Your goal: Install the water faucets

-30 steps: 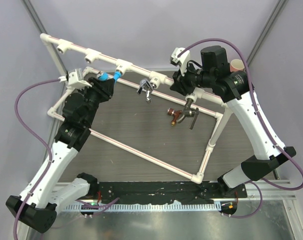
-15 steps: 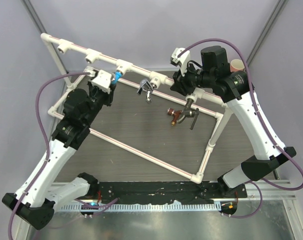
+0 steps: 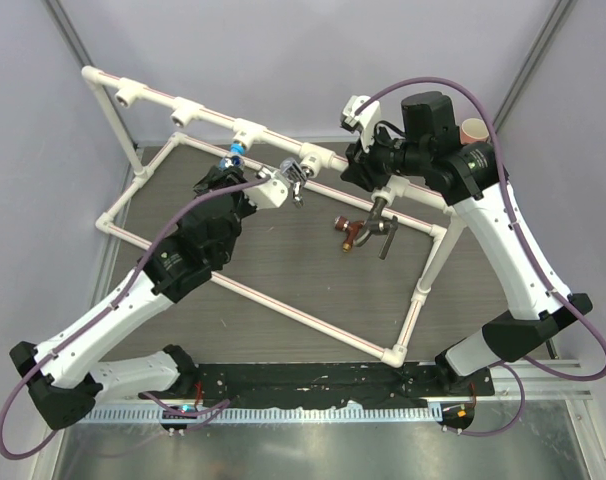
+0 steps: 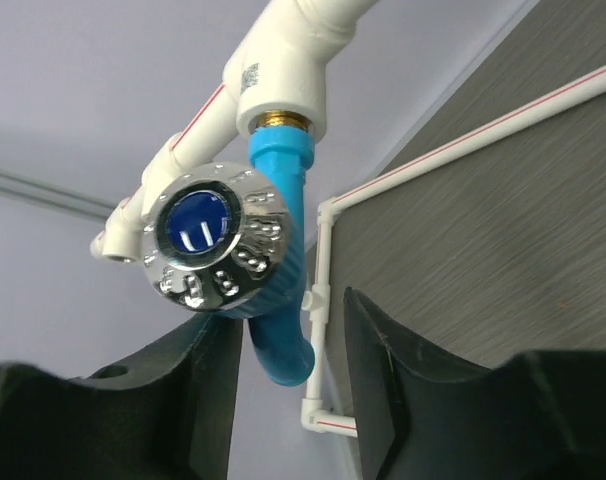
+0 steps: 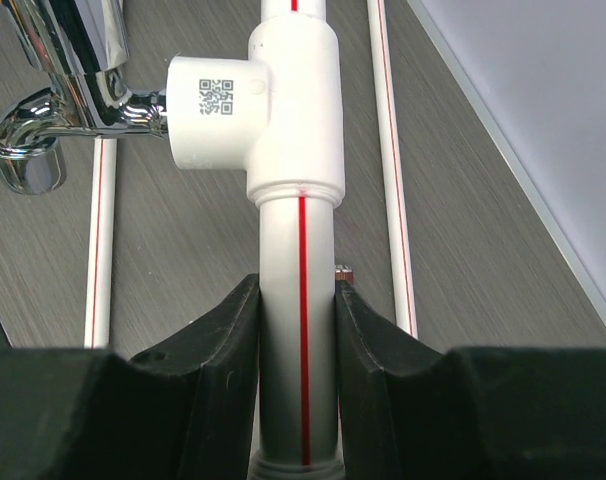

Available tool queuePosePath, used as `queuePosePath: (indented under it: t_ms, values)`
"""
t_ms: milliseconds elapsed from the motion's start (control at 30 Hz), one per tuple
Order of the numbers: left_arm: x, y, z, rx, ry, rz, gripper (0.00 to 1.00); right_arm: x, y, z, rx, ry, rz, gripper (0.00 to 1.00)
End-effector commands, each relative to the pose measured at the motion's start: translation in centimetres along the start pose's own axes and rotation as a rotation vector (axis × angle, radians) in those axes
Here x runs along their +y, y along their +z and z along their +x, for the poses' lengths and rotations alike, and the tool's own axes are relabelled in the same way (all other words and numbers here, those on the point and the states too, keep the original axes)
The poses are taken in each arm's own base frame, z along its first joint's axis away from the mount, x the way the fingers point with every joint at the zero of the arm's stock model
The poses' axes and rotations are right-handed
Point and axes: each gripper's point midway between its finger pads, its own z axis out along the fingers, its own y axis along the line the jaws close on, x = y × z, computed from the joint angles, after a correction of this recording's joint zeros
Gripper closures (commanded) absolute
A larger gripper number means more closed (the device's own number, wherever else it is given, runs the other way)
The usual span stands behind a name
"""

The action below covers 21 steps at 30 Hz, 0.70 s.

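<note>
On white pipe [image 5: 298, 225]: right tool [image 5: 296, 300] clamped | left tool [image 4: 291, 312] straddles blue faucet [image 4: 281, 175]

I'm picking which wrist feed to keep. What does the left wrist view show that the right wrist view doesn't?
Left wrist only: the chrome-knobbed blue faucet seated in a tee. Right wrist only: the silver faucet in a QR-labelled tee, and the right hand shut on the white pipe. Both: red-striped white piping over the grey tabletop.

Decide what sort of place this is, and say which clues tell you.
Probably a robotics test bench: a white pipe frame on a grey tabletop, a blue faucet fitted in one tee socket, and two robot arms reaching over it.
</note>
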Motion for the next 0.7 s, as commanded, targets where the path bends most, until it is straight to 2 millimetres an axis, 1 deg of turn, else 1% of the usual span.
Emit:
queuePosePath:
  t_ms: [0,33,67,100,133,167,200,233,267,333,367,400,433,467,500,533,567,600,667]
  values:
    - [-5.6,0.5,0.3,0.006,0.167,0.16,0.45,1.1,1.8,0.8,0.02,0.044,-0.06,0.99]
    - [-4.9,0.2,-0.1,-0.013,0.121,0.14,0.34,1.1,1.8,0.8,0.021,0.046,-0.059,0.99]
    - [-4.1,-0.1,-1.0,-0.046,0.021,0.112,0.29,1.0,1.8,0.7,0.019,0.042,-0.058,0.99]
    - [-3.4,-0.4,-1.5,-0.071,-0.038,0.099,0.25,1.0,1.9,0.8,0.021,0.044,-0.059,0.99]
    - [-3.0,-0.8,-2.5,-0.112,-0.111,0.1,0.18,1.0,1.9,0.8,0.022,0.044,-0.058,0.99]
    - [-1.5,-1.8,-3.2,-0.15,-0.242,0.079,0.15,1.0,1.9,0.8,0.021,0.044,-0.059,0.99]
    - [-0.9,-2.3,-3.7,-0.176,-0.318,0.075,0.13,1.0,2.0,0.9,0.024,0.045,-0.06,0.99]
    - [0.0,-3.0,-4.3,-0.21,-0.395,0.062,0.09,1.0,1.9,0.9,0.023,0.044,-0.06,0.99]
    - [1.5,-4.1,-4.8,-0.248,-0.537,0.044,0.08,1.0,2.0,0.9,0.024,0.045,-0.06,0.99]
    - [3.3,-5.4,-5.5,-0.308,-0.688,0.017,0.05,1.1,2.0,0.9,0.024,0.044,-0.063,0.99]
    - [3.7,-5.8,-5.5,-0.326,-0.757,0.012,0.04,1.1,2.1,0.9,0.024,0.045,-0.064,0.99]
    - [4.9,-7.0,-5.6,-0.361,-0.883,0.001,0.03,1.1,2.1,0.9,0.024,0.047,-0.065,0.99]
    - [5.7,-7.4,-5.7,-0.382,-0.964,-0.019,0.02,1.1,2.0,0.9,0.023,0.046,-0.065,0.99]
    - [6.3,-7.7,-5.0,-0.377,-1.018,-0.05,0.02,1.1,2.1,1.0,0.025,0.046,-0.066,0.99]
    - [7.1,-8.4,-4.9,-0.395,-1.168,-0.065,0.01,1.1,2.1,1.0,0.025,0.046,-0.066,0.99]
    - [7.7,-8.7,-4.4,-0.401,-1.247,-0.095,0.01,1.1,2.0,1.0,0.024,0.048,-0.064,0.99]
    - [7.9,-8.6,-3.2,-0.37,-1.316,-0.155,0.01,1.1,2.1,1.0,0.025,0.046,-0.066,0.99]
    - [8.5,-9.1,-2.9,-0.383,-1.459,-0.17,0.01,1.1,2.0,0.9,0.023,0.045,-0.065,0.99]
    - [8.6,-9.3,-1.9,-0.379,-1.576,-0.211,0.01,1.1,2.0,0.8,0.021,0.046,-0.066,0.99]
